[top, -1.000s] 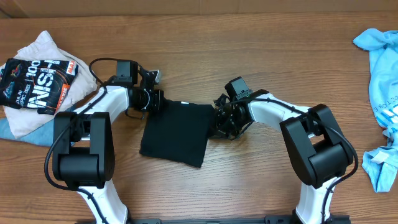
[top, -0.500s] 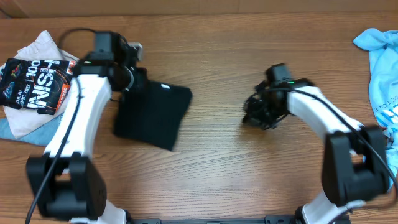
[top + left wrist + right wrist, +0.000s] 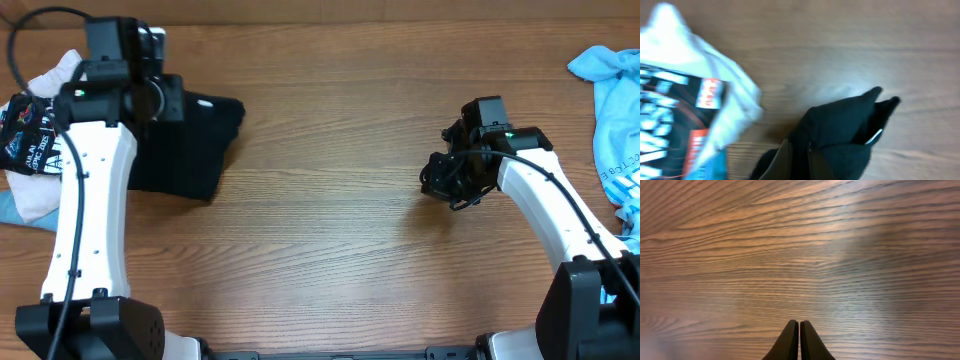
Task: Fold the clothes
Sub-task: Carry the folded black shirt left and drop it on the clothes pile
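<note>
Risk first, overhead view: your left gripper (image 3: 170, 100) is pinched on the top edge of the black shirt (image 3: 185, 150), which hangs folded in the air over the left side of the table (image 3: 330, 250), just beside the pile of printed garment (image 3: 30, 140) and white cloth (image 3: 55, 70). That's a single-edge grip on soft fabric, so I'd judge the layers could slide apart or the fold open if you move it. It could also land on the pile and tangle. Your right gripper (image 3: 450, 180) hovers over bare wood, well apart from the black shirt and from the light blue shirt (image 3: 610, 100) at the right edge, so it's no help steadying. Your left arm covers the shirt's left part, and I can't tell whether it touches the pile. Left wrist view: blurred, black fabric bunched in the grip, neck label visible only edge-on, and I can't tell how many layers are caught. Right wrist view: jaws pressed together on nothing, only wood grain, everything else out of frame.
</note>
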